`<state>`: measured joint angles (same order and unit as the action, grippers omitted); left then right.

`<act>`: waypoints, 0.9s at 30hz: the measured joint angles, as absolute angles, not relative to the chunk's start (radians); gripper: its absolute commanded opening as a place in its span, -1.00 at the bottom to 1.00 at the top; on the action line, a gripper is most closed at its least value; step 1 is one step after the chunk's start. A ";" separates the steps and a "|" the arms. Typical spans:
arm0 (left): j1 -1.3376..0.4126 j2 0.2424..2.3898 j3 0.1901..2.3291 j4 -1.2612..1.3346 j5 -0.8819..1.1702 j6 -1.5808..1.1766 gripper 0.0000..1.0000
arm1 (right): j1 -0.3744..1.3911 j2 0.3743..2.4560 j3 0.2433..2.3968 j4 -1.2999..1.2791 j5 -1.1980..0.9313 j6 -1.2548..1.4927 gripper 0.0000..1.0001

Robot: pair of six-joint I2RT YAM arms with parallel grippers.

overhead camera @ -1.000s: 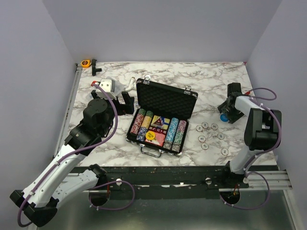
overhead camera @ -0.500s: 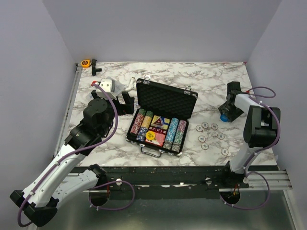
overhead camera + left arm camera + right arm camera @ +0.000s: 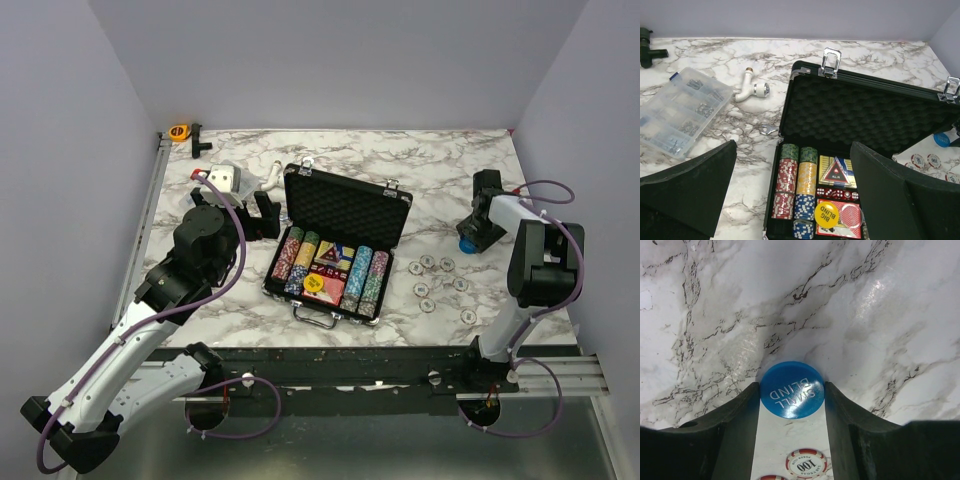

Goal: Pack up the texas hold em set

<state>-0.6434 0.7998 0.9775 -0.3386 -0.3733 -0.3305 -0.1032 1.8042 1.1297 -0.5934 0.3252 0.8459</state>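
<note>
Right gripper is down at the table, its two black fingers set against either side of the small blue round disc printed SMALL BLIND. The jaws are drawn about halfway in, with the pads seemingly touching the rim left and right. The disc lies flat on the white marble-patterned table.

It's a thin, flat piece pinched by its edge, so I'd say the grip wants to sit square across the widest part, which it looks to do. It also wants to be firm before any lift, or the disc squirts forward out of the gap. Then straight up, no dragging. A red-and-white chip marked 100 lies just on the near side of the disc between the fingers and shouldn't get scraped along.

Moving outward, the wrist is pitched steeply down, its camera looking almost straight onto the marble. The forearm runs out to the far right of the table, and the elbow is folded high above the base.

The disc's home, the open black silver-trimmed briefcase with foam lining, sits well apart to the left, with scattered loose round chips between. Inside it are rows of multicoloured poker chips, a red card deck and a yellow round BIG BLIND disc.

Left gripper hovers just beside the case's left edge, jaws spread wide, nothing in them. Its arm reaches up from the near-left base.
</note>
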 measured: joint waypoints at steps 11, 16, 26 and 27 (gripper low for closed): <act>-0.643 0.808 0.978 -0.339 -0.373 -0.331 0.90 | -0.103 1.653 1.003 -0.536 0.286 0.810 -0.99; -0.642 0.808 0.978 -0.339 -0.373 -0.331 0.90 | -0.103 1.491 0.873 -0.464 0.210 0.733 -0.99; -0.641 0.809 0.978 -0.339 -0.373 -0.338 0.89 | 0.019 1.122 0.514 -0.217 -0.063 0.641 -0.99; -0.640 0.810 0.978 -0.339 -0.373 -0.339 0.89 | 0.062 1.073 0.479 -0.198 -0.070 0.646 -0.99</act>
<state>-0.6403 0.8101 0.9775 -0.3386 -0.3733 -0.3386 0.0624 1.0733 0.4789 -0.1982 -0.0700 0.6460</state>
